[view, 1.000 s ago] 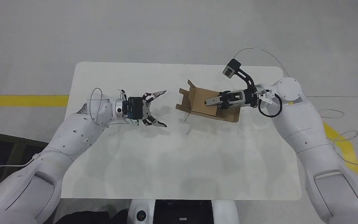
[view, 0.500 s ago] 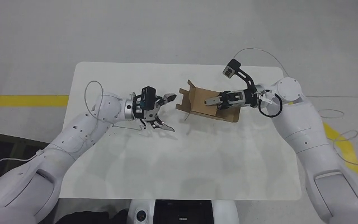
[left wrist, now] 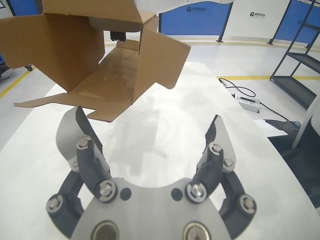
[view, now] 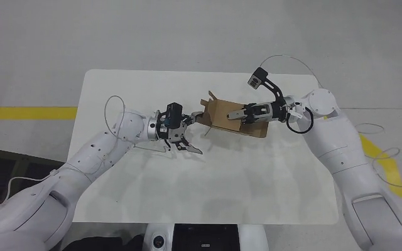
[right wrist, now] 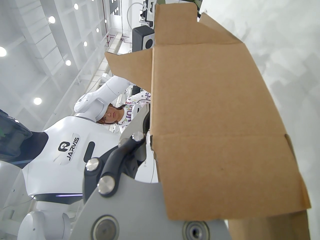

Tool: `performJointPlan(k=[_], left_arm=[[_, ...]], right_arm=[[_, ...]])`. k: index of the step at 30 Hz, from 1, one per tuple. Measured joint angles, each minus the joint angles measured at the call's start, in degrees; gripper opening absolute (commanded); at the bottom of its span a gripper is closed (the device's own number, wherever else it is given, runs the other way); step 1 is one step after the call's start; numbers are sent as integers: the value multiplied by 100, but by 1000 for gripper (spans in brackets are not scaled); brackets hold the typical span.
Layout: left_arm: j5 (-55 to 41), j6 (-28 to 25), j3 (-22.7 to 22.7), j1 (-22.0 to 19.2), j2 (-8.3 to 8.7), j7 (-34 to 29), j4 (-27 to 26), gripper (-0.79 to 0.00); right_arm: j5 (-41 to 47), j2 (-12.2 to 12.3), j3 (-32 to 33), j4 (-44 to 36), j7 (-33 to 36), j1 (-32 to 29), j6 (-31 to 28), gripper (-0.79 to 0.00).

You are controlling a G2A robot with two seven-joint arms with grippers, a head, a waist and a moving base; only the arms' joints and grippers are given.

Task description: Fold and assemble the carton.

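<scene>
Top view: the carton (view: 229,116) sits at the table's (view: 188,188) far middle, with the right gripper (view: 239,115) clamped on one wall. The left gripper (view: 196,133), fingers spread, is just beside its open end.

Left wrist view: it looks like light, stiff cardboard, likely bending only at creases. Take a flap (left wrist: 165,58) near its fold.

Right wrist view: plain brown, flaps splayed.

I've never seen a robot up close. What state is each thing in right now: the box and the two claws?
carton: half-formed tube on its side, end open, flaps splayed out, none folded in.
right gripper: shut on the carton's top panel.
left gripper: open, empty, just short of the carton's flaps.
</scene>
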Motion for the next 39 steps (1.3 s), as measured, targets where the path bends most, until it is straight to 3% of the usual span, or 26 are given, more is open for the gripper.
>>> performJointPlan(k=[8,22,39], left_arm=[[29,-5,36,-93,-142,-5,148,0],[-441,-57,-199,-75,-202,-57,567,0],[307,-154,-152,-115,-235,-155,189,0]], right_arm=[[-55,43,138,-222,-40,-171,98,-785],[-117,62,264,-372,-50,-236,178,-785],[-184,23,246,-327,-17,-213,193,-785]])
